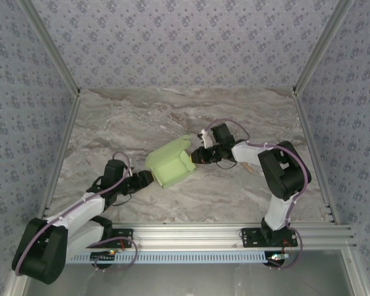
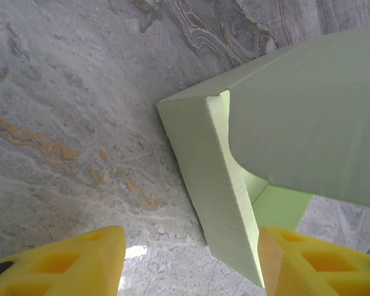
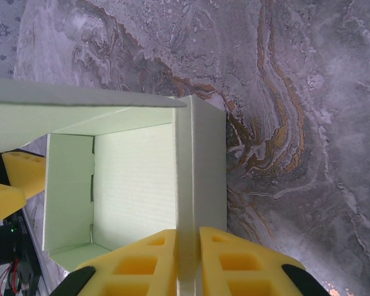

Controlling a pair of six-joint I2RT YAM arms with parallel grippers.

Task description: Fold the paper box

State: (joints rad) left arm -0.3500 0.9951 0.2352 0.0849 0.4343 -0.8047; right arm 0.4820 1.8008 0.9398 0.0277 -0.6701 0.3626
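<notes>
**Partly folded green card box, pinched by one robot arm and straddled by the other**

Near the middle of a grey marble-patterned table sits the paper box. It is pale lime-green and stands as an open tray with upright walls. One large flap hangs over the opening.

The right gripper is closed on one side wall, its yellow fingers pressed against either face of the thin card. The left gripper is spread wide at the opposite side of the box. A corner of a wall stands between its fingers. One finger looks to be touching or just beside that wall, and the other is well clear of it.

The card looks thin, very light and finely ribbed. It should bend readily along its creases but would likely dent or buckle under a hard squeeze. The matte surface should not be slippery in the fingers. With so little weight, though, the box would probably slide on the smooth table when pushed, unless one gripper anchors it.

The safest hold is likely a wall's top edge close to a corner or fold, where the card is stiffest. Flaps are probably better pressed with the flat of a finger near the crease than pinched mid-panel.

No brand, label or writing can be seen on the box, the table or the grippers.
</notes>
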